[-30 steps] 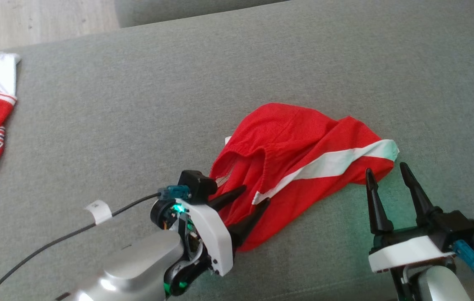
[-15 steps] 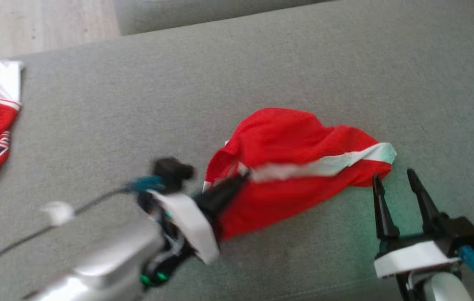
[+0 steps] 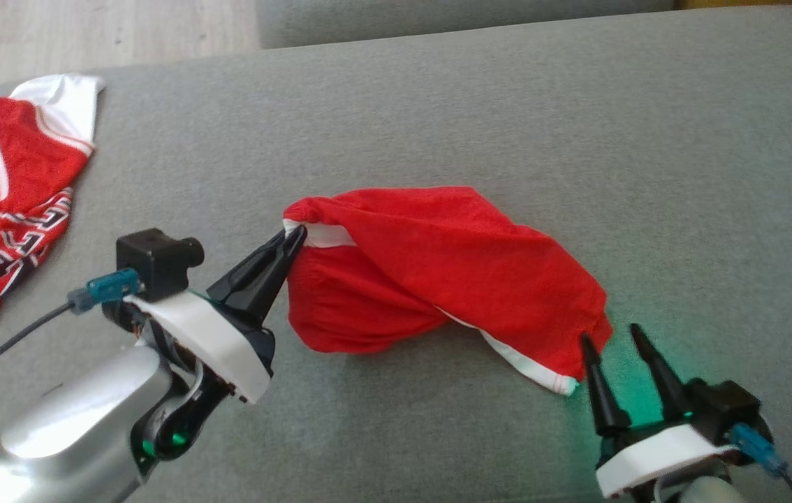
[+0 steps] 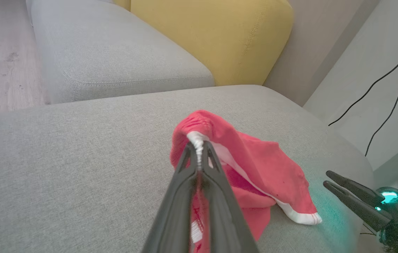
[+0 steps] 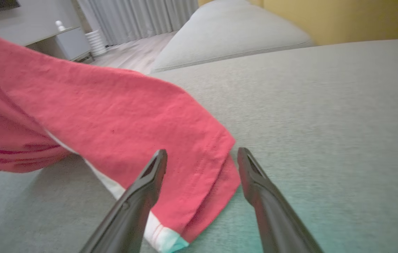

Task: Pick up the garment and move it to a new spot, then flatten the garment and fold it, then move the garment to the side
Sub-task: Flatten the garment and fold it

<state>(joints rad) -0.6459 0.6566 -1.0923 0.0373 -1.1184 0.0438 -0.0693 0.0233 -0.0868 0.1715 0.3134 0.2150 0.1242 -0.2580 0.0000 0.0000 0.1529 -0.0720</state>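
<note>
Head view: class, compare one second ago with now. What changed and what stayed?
The left gripper closed on the white-trimmed edge of the red garment and drew it up and leftward, stretching it out. The right gripper stayed open at the garment's other end.

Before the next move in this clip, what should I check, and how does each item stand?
1. Left gripper shut on the shorts: ok.
2. Right gripper open: ok.
3. Shorts lifted clear of the sofa: not ok, the lower hem lies on it.
4. Lower hem inside the right gripper: not ok.
5. Other red garment apart from the shorts: ok.
</note>
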